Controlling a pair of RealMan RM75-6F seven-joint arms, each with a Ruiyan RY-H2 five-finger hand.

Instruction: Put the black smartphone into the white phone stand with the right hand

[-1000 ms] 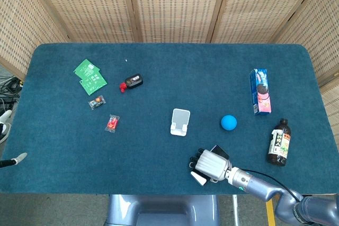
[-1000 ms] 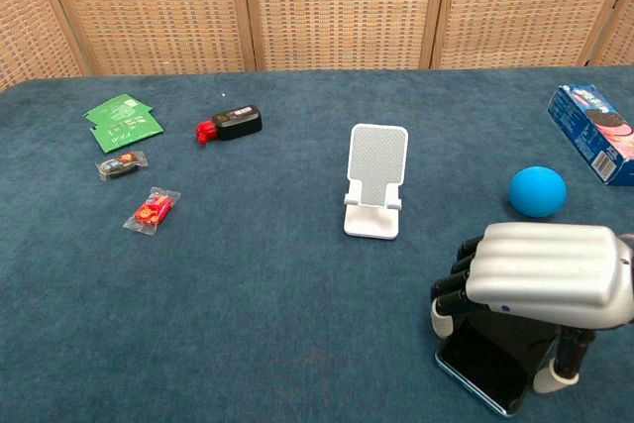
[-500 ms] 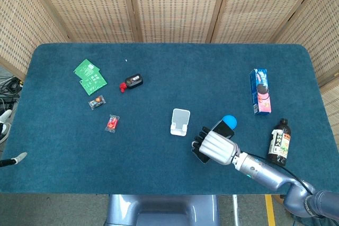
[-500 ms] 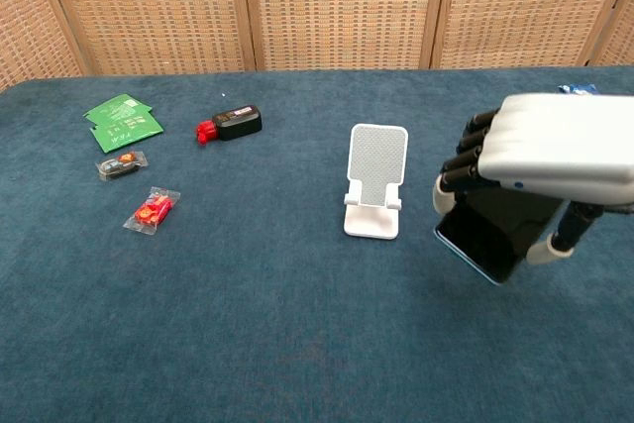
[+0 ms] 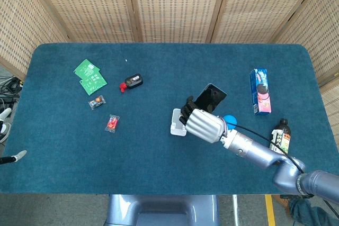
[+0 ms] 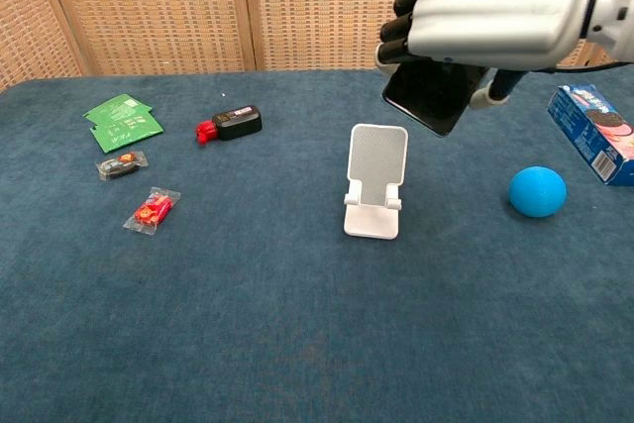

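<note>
My right hand [image 6: 495,2] [image 5: 203,124] grips the black smartphone [image 6: 433,96] [image 5: 210,98] and holds it in the air, tilted, just above and slightly right of the white phone stand [image 6: 375,181]. The stand sits upright on the blue table, its cradle empty. In the head view the hand covers only the stand's right edge, leaving most of it visible. The phone's lower edge hangs close above the stand's top. The head view shows my left hand at its left edge.
A blue ball [image 6: 538,191] lies right of the stand, a cookie box [image 6: 598,132] and a dark bottle [image 5: 279,140] further right. On the left lie a small black-and-red bottle [image 6: 229,124], green packets [image 6: 121,119] and two wrapped candies [image 6: 151,209].
My right hand has lifted the phone from the table's near edge and carried it up and leftward to hover over the stand. The blue ball is uncovered again.
</note>
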